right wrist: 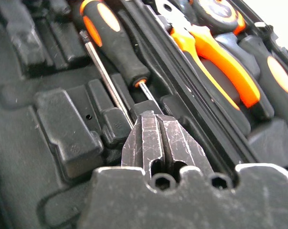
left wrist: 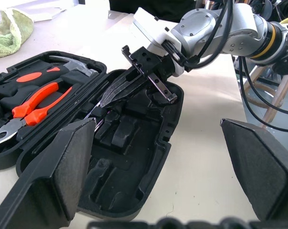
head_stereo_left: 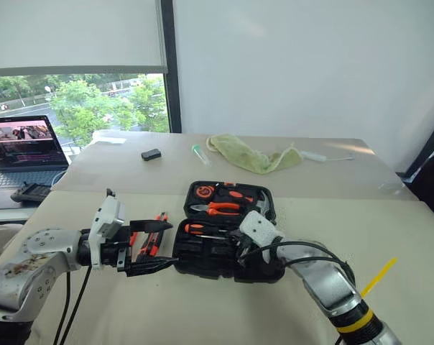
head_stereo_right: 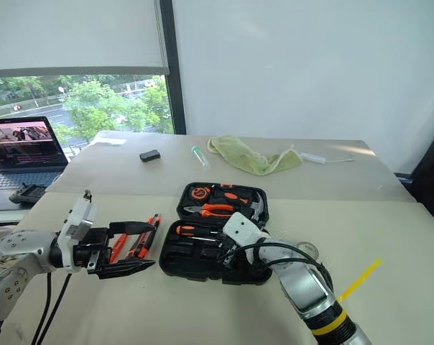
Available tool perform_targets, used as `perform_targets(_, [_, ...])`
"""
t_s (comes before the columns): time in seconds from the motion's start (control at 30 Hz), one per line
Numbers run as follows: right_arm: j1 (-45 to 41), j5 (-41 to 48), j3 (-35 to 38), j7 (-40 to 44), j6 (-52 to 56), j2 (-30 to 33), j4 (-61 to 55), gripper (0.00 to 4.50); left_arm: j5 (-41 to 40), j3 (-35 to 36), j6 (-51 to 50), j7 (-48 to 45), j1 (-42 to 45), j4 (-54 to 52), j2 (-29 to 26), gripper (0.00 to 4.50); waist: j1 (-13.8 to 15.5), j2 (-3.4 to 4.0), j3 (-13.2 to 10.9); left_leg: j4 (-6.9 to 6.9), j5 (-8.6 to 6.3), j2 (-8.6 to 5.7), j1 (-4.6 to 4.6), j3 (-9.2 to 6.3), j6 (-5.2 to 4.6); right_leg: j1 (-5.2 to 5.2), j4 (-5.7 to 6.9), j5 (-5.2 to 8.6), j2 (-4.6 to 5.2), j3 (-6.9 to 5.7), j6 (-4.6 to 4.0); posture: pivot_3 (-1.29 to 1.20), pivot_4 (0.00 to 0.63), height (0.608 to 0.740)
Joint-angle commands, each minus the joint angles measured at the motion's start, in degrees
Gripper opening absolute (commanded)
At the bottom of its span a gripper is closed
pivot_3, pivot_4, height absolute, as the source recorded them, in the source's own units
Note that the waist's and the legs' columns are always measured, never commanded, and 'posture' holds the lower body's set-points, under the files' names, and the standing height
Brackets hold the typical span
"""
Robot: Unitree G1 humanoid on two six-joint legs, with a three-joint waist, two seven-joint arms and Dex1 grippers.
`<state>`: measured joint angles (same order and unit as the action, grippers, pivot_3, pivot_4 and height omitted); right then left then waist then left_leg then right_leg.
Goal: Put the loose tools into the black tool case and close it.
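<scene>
Fingers (right wrist: 156, 138) pressed together | screwdriver (right wrist: 113, 40) shaft toward them, inside tool case (head_stereo_left: 202, 259)

A cloth-covered table (head_stereo_left: 202, 302) is carrying the open black case (head_stereo_left: 228, 230) near its middle. Just left of the case, loose orange-and-black tools (head_stereo_left: 151, 241) are lying side by side on the cloth. A yellow strip (head_stereo_left: 379, 277) is attached to the right arm. Farther back, a small black block (head_stereo_left: 151, 154), a clear tube (head_stereo_left: 197, 152), a crumpled green rag (head_stereo_left: 249, 157) and a white cable (head_stereo_left: 325, 156) are resting on the table. At far left, a laptop (head_stereo_left: 23, 152) is sitting open.
</scene>
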<state>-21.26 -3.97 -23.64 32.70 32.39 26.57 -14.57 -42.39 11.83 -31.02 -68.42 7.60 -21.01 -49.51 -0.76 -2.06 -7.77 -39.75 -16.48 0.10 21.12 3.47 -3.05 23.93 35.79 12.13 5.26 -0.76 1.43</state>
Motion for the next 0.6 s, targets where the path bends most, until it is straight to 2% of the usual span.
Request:
perform_targets(0.03, [3.74, -0.09, 0.31, 0.72, -0.49, 0.58, 4.43, 0.05, -0.32, 0.58, 0.54, 0.36, -0.35, -1.84, -0.10, 4.50, 0.08, -0.09, 0.06, 0.00, 0.00, 0.00, 0.00, 0.00, 0.00, 0.00, 0.00, 0.00, 0.01, 0.00, 0.00, 0.00, 0.150, 0.740])
perform_targets(0.07, [3.95, 0.55, 1.63, 0.28, -1.44, 0.20, 3.41, 0.05, -0.30, 0.62, 0.61, 0.40, -0.52, -1.88, -0.07, 4.50, 0.17, -0.10, 0.06, 0.00, 0.00, -0.01, 0.00, 0.00, 0.01, 0.00, 0.00, 0.00, 0.03, 0.00, 0.00, 0.00, 0.150, 0.740])
perform_targets(0.13, [6.16, 6.49, 9.22, -0.80, -6.24, -2.70, -4.50, 0.05, -0.12, 0.46, 0.80, 0.84, -0.88, -2.09, 0.27, 4.50, 0.60, -0.13, 0.06, -0.01, 0.00, -0.02, 0.04, 0.00, 0.00, 0.02, -0.01, 0.00, 0.07, 0.00, 0.00, 0.00, 0.150, 0.740])
perform_targets(0.27, [9.32, 16.97, 18.69, 0.51, -3.10, -5.49, -13.26, 0.05, 0.17, 0.25, 1.04, 1.61, -1.67, -2.47, 0.93, 4.50, 0.80, 0.36, -0.31, -0.05, 0.01, -0.04, 0.70, -0.02, 0.00, 0.50, 0.00, -0.05, 0.08, 0.03, 0.06, 0.00, 0.150, 0.740])
perform_targets(0.43, [15.16, 23.44, 23.11, 3.86, -2.60, -2.12, -20.91, 1.27, 0.27, -0.03, 0.81, 3.34, -2.78, -3.21, 2.21, 4.50, 0.78, 0.41, -0.34, 0.00, 0.01, 0.01, 0.88, -0.05, 0.02, 0.65, -0.05, -0.03, 0.02, -0.04, 0.05, 0.00, 0.150, 0.740])
perform_targets(0.5, [17.83, 26.29, 25.81, 5.96, -1.78, 0.55, -23.80, 2.04, 0.89, -0.35, 0.94, 3.85, -3.49, -3.52, 2.27, 4.50, 0.81, 0.50, -0.40, -0.01, -0.01, 0.01, 0.92, -0.05, -0.01, 0.64, -0.09, -0.02, 0.04, -0.05, 0.04, 0.00, 0.150, 0.740])
perform_targets(0.6, [23.20, 33.13, 33.77, 9.92, 0.19, 5.84, -28.67, 3.09, -0.42, 0.02, -1.59, 7.17, -4.48, -4.92, 3.12, 4.50, 1.03, 0.51, -0.42, -0.04, -0.04, -0.02, 0.90, -0.04, -0.06, 0.57, -0.11, -0.02, 0.08, -0.04, 0.06, 0.00, 0.150, 0.740])
